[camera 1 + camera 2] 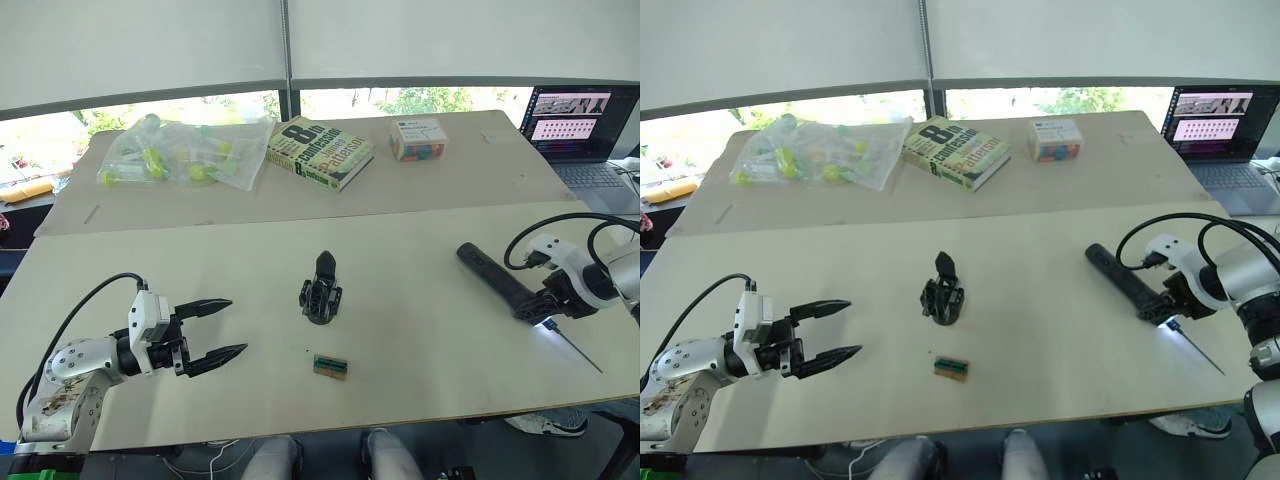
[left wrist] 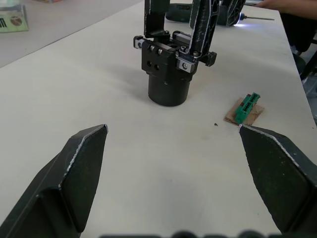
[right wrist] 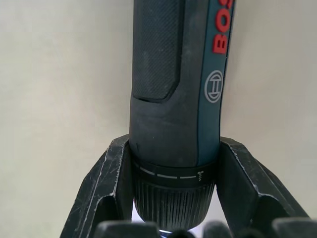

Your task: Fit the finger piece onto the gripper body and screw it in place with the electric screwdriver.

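Note:
The gripper body (image 1: 320,293) stands upright at the table's middle, a pointed black finger rising from it; the left wrist view shows its round base (image 2: 169,89). The finger piece is in view. My left gripper (image 1: 237,325) hovers open and empty to the body's left, fingers pointing toward it. At the right, the electric screwdriver (image 1: 495,277) lies slanted across the table, its thin bit (image 1: 580,353) toward the near edge and a light glowing at its nose. My right gripper (image 1: 540,308) is shut on it near the collar (image 3: 173,193).
A small green-and-tan block (image 1: 330,366) lies in front of the gripper body. At the back sit a plastic bag of green items (image 1: 185,150), a book (image 1: 318,152) and a colourful box (image 1: 419,138). A laptop (image 1: 585,135) stands far right. A person's knees (image 1: 330,455) show at the near edge.

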{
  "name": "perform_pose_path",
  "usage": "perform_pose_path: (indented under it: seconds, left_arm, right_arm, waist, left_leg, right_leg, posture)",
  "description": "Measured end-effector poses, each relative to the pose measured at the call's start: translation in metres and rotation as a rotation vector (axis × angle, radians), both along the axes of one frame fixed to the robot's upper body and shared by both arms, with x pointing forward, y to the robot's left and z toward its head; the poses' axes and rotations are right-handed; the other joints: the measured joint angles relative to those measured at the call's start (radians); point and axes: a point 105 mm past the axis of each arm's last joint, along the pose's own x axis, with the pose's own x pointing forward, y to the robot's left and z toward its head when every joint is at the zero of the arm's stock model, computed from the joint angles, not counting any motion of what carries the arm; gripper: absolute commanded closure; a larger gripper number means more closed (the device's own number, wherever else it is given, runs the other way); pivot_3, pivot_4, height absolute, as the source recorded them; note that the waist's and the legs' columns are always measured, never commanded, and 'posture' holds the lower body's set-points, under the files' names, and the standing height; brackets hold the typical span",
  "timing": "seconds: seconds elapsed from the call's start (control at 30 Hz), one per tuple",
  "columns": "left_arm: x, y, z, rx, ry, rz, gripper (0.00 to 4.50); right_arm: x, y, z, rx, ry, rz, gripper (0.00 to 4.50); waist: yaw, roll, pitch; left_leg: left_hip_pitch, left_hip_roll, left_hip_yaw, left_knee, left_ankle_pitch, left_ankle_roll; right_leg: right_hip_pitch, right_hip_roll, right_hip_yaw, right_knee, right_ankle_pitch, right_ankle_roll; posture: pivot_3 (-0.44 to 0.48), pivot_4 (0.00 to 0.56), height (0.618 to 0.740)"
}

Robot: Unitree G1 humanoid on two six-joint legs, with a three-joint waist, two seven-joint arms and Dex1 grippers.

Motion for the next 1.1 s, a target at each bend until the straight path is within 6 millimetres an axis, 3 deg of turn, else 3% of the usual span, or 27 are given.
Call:
perform_pose_path:
  seconds: [0.03, 0.17, 0.2, 0.27, 0.4, 0.5, 0.6, 0.77, 0.9, 0.97, 1.1]
  left_arm:
    - [0.001, 0.001, 0.001, -0.001, -0.002, 0.008, 0.0]
    - [0.003, 0.007, 0.005, -0.005, 0.009, 0.044, 0.0]
    - [0.004, 0.009, 0.005, 0.0, 0.015, 0.054, 0.0]
    - [0.006, 0.016, 0.006, 0.022, 0.024, 0.086, 0.0]
    - [0.009, 0.037, 0.007, 0.091, 0.008, 0.185, 0.0]
    - [0.008, 0.054, 0.006, 0.148, -0.014, 0.239, 0.0]
    - [0.003, 0.068, 0.006, 0.204, -0.046, 0.268, 0.0]
    - [-0.004, 0.091, 0.0, 0.285, -0.059, 0.334, 0.0]
    - [-0.012, 0.101, -0.008, 0.321, -0.05, 0.371, 0.0]
    - [-0.015, 0.102, -0.011, 0.321, -0.046, 0.381, 0.0]
    - [-0.021, 0.096, -0.015, 0.316, -0.049, 0.387, 0.0]
  right_arm:
    - [0.001, 0.0, 0.0, 0.003, -0.006, 0.005, 1.53]
    - [0.002, -0.005, 0.001, 0.0, -0.022, 0.017, 0.18]
    - [0.002, -0.007, 0.002, 0.003, -0.03, 0.018, 0.03]
    - [0.005, -0.011, 0.013, 0.008, -0.076, 0.023, 0.03]
    - [0.008, -0.018, 0.056, 0.053, -0.256, 0.077, 0.03]
    - [0.008, -0.002, 0.089, 0.163, -0.446, 0.267, 0.03]
    - [0.003, 0.019, 0.106, 0.254, -0.61, 0.485, 0.03]
    - [-0.014, 0.063, 0.096, 0.377, -0.717, 0.75, 0.03]
    - [-0.051, 0.113, 0.052, 0.51, -0.705, 0.955, 0.03]
    - [-0.059, 0.123, 0.037, 0.551, -0.714, 0.972, 0.03]
    - [-0.059, 0.125, 0.037, 0.502, -0.816, 1.017, 0.03]
  waist:
    - [0.0, 0.0, 0.0]
    - [-0.001, 0.0, 0.0]
    - [-0.001, 0.0, 0.0]
    - [-0.001, 0.001, 0.0]
    - [-0.001, 0.001, 0.0]
    - [-0.004, 0.001, 0.0]
    - [-0.007, 0.001, 0.0]
    - [-0.003, 0.001, 0.0]
    - [0.01, -0.002, -0.002]
    - [0.014, -0.001, -0.001]
    - [0.014, -0.003, -0.002]
  left_leg:
    - [0.0, 0.0, 0.0, 0.001, 0.0, 0.0]
    - [0.0, 0.001, 0.0, 0.005, 0.0, 0.0]
    - [0.0, 0.001, 0.0, 0.006, 0.0, -0.001]
    - [0.0, 0.001, 0.0, 0.006, 0.001, -0.002]
    - [0.001, 0.003, 0.0, 0.006, 0.001, -0.002]
    - [0.002, 0.004, 0.001, 0.006, 0.001, -0.002]
    - [0.004, 0.005, 0.002, 0.006, 0.001, -0.002]
    - [0.007, 0.005, 0.002, 0.006, 0.001, -0.002]
    - [0.011, 0.007, -0.002, 0.005, 0.0, -0.002]
    - [0.011, 0.004, -0.001, 0.007, 0.001, -0.002]
    - [0.019, 0.004, 0.0, 0.008, 0.001, -0.001]
  right_leg:
    - [0.0, 0.0, 0.0, 0.0, 0.001, 0.0]
    - [0.001, 0.002, 0.001, 0.001, 0.003, 0.0]
    - [0.001, 0.003, 0.001, 0.001, 0.004, 0.0]
    - [0.001, 0.004, 0.001, 0.002, 0.004, -0.001]
    - [0.001, 0.006, 0.001, 0.002, 0.005, -0.001]
    - [0.002, 0.007, 0.001, 0.002, 0.005, -0.001]
    - [0.004, 0.007, 0.002, 0.002, 0.005, -0.001]
    - [0.007, 0.006, 0.003, 0.003, 0.005, -0.001]
    - [0.014, 0.007, 0.0, 0.001, 0.005, -0.001]
    - [0.014, 0.003, 0.002, 0.002, 0.006, 0.0]
    - [0.022, 0.004, 0.002, 0.0, 0.007, 0.001]
  posture:
    - [0.0, 0.15, 0.74]
    - [0.0, 0.15, 0.74]
    - [0.0, 0.15, 0.74]
    - [0.0, 0.15, 0.74]
    - [0.0, 0.15, 0.74]
    - [0.0, 0.15, 0.74]
    - [0.0, 0.15, 0.74]
    - [0.0, 0.15, 0.74]
    - [0.0, 0.15, 0.74]
    - [0.0, 0.15, 0.74]
    - [0.0, 0.15, 0.74]
